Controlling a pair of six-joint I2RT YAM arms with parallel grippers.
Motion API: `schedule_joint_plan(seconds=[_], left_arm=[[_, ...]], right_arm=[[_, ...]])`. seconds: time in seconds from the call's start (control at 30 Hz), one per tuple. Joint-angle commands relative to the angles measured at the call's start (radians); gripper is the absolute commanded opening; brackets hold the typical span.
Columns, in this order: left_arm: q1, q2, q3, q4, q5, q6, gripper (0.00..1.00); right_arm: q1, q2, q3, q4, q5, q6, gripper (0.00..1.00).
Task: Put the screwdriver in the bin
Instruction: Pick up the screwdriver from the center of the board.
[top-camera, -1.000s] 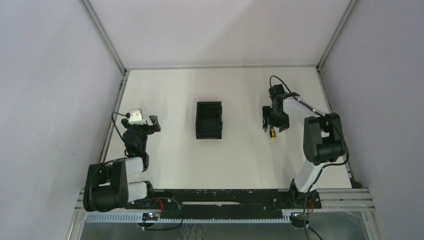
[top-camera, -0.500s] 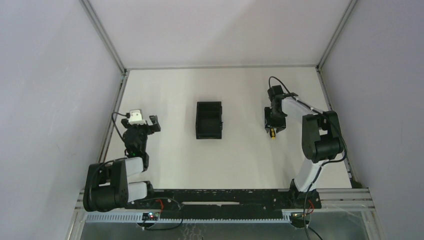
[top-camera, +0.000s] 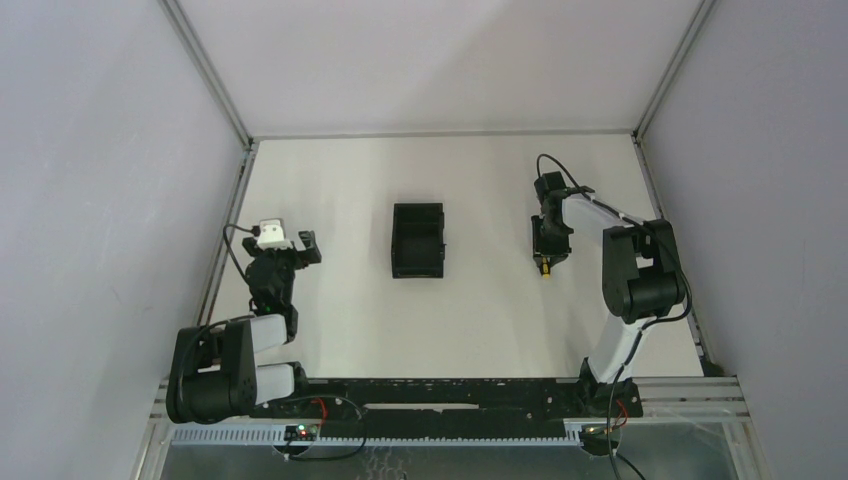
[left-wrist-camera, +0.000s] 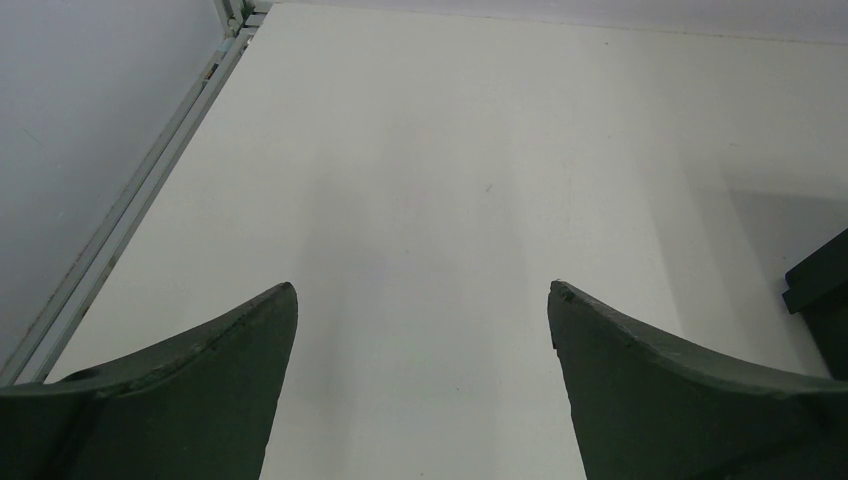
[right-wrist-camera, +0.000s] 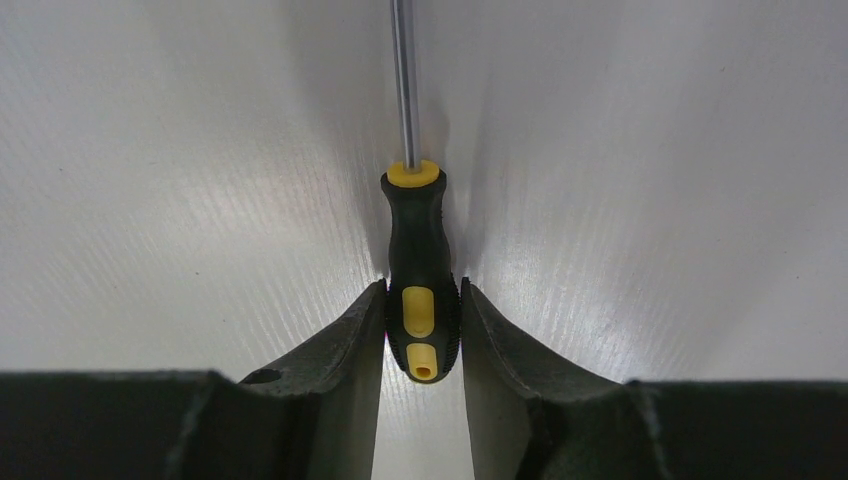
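Jaws of the right gripper (right-wrist-camera: 422, 335) are seen pressed against both sides of the screwdriver (right-wrist-camera: 420, 250), at the rear part of its yellow-and-black handle, so that the tool is gripped between them. The thin metal shaft is pointed straight away from the wrist camera over the white counter (right-wrist-camera: 650, 150), and its tip is cut off by the upper edge of that view. Whether the handle rests on the counter or is raised just off it cannot be told. From the top camera, the right gripper (top-camera: 548, 248) is found over the right part of the counter, bent down over the tool, and only the yellow butt of the screwdriver (top-camera: 545, 267) is shown below it, toward the near edge. The bin (top-camera: 396, 240) is placed upright near the middle of the counter, to the left of the screwdriver and well apart from it. The left gripper (left-wrist-camera: 420, 300) is held over the left side of the counter with its jaws spread wide and nothing between them. A dark corner of the bin (left-wrist-camera: 822, 290) is caught at the right edge of the left wrist view.
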Motion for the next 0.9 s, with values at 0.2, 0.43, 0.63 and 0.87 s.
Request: schedule_joint_plan(seconds=[0.2, 0.43, 0.63, 0.87], left_arm=[[-0.005, -0.006, 0.010, 0.058, 0.001, 0.022, 1.00], [-0.004, -0.006, 0.010, 0.058, 0.001, 0.022, 1.00], [-0.004, -0.006, 0.010, 0.058, 0.000, 0.022, 1.00], [-0.005, -0.006, 0.010, 0.058, 0.000, 0.022, 1.00]], right_arm=[[-0.004, 0.011, -0.008, 0.017, 0.003, 0.016, 0.30], [-0.003, 0.004, -0.006, 0.017, -0.013, 0.014, 0.11], [0.001, -0.034, -0.006, 0.002, -0.004, 0.023, 0.00], [0.021, -0.075, -0.006, -0.010, -0.005, 0.052, 0.00]])
